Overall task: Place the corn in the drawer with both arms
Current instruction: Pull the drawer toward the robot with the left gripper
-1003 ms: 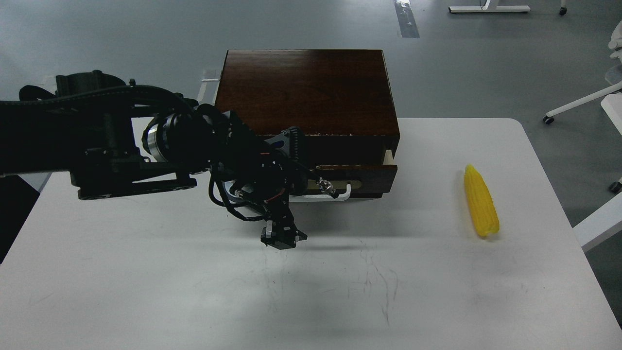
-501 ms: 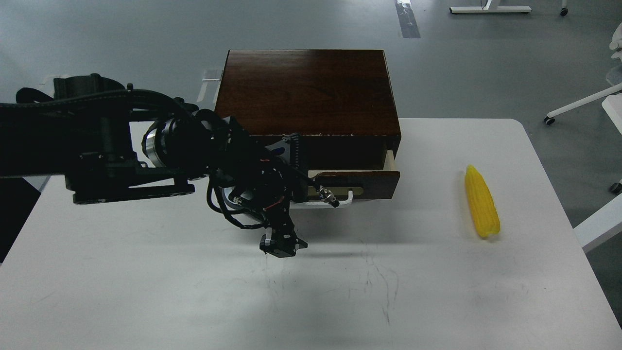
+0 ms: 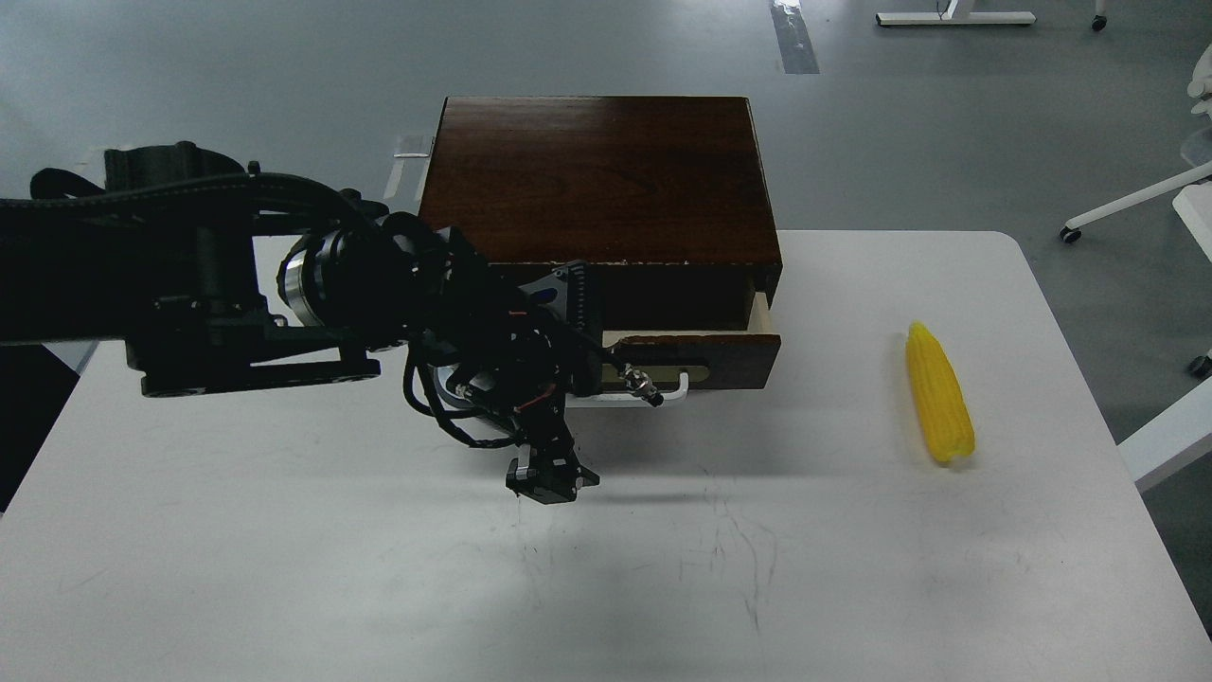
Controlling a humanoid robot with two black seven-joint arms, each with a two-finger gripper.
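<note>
The corn (image 3: 937, 393) is a bright yellow cob lying on the white table (image 3: 284, 568) at the right, far from my arm. The dark wooden box (image 3: 597, 175) stands at the table's back. Its drawer (image 3: 705, 347) is pulled out a little, and a pale inner side shows at its right end. My left arm comes in from the left, and its gripper (image 3: 551, 478) hangs down in front of the left end of the white handle (image 3: 674, 386). It hides that end. The gripper is dark, so I cannot tell its fingers apart. My right arm is out of view.
The box overhangs the table's back edge. White chair and desk legs (image 3: 1127, 204) stand on the grey floor at the right. The table's right edge lies just beyond the corn.
The drawer has slid out a little toward me, and my left gripper has moved toward me with it. The corn has not moved.
</note>
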